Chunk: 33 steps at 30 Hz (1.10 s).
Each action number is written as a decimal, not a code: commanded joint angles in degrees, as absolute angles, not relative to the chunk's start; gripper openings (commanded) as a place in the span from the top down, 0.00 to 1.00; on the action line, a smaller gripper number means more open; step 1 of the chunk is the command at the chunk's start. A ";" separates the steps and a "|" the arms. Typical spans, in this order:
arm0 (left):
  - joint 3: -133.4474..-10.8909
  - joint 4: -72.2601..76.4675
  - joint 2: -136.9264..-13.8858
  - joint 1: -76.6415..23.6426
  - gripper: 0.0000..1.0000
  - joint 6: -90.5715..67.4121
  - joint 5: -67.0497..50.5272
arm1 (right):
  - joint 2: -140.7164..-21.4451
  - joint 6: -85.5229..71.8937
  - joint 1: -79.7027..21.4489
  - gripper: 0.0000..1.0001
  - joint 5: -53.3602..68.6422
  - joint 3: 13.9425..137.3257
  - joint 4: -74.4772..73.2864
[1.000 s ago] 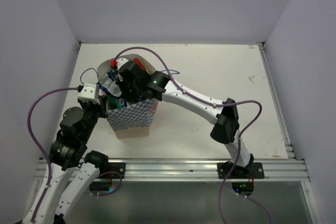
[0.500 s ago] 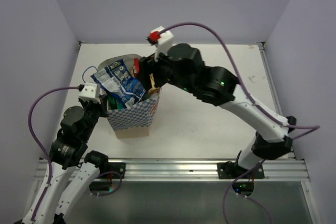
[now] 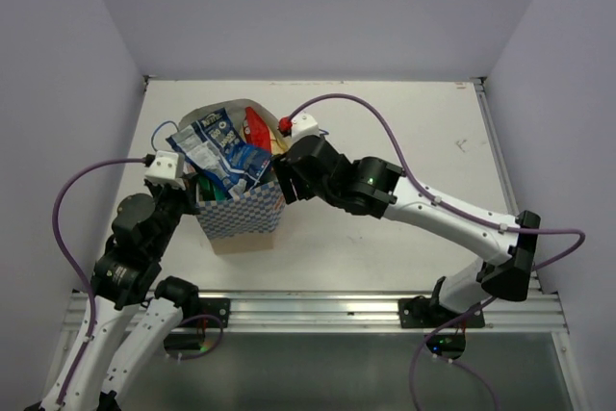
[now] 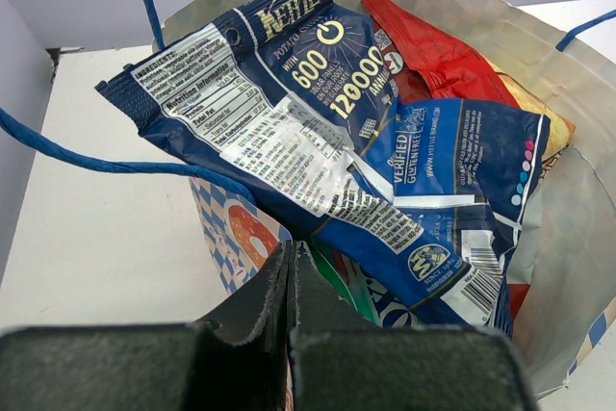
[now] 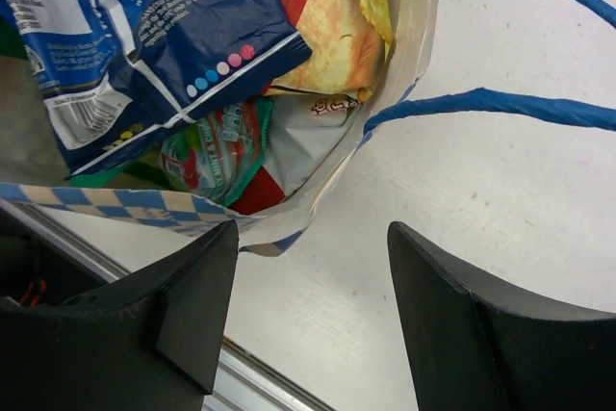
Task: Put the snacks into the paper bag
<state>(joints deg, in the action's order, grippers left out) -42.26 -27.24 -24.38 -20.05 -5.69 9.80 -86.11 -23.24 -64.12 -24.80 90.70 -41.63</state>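
White table (image 3: pixel 404 132): left gripper (image 4: pixel 291 276) clamps paper bag (image 3: pixel 241 220) rim, steadying it; right gripper (image 5: pixel 310 238) wide, empty; dark blue pack (image 3: pixel 221 153) protrudes.

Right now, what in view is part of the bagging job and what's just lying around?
Job: paper bag; dark blue Kettle chip pack, red packet, green-and-red packet, all in it.
Not the job: purple cables; aluminium rail at the table's near edge.

Overhead view, wrist cameras close on paper bag (image 3: pixel 239 220)
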 commanded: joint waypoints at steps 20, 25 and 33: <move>-42.54 -23.47 -23.55 -20.39 1.00 -5.01 7.56 | -92.02 -27.07 -55.90 0.66 -26.02 91.67 -31.65; -43.76 -22.42 -25.31 -20.39 1.00 -5.80 6.77 | -91.24 -26.63 -55.81 1.00 -25.75 91.14 -30.85; -47.90 -19.69 -28.73 -20.39 1.00 -7.82 3.61 | -86.93 -25.31 -55.81 1.00 -27.16 92.81 -33.39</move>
<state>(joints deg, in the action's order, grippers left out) -44.47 -26.57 -27.68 -20.05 -6.42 7.57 -91.81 -25.98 -55.86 -25.98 91.39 -33.56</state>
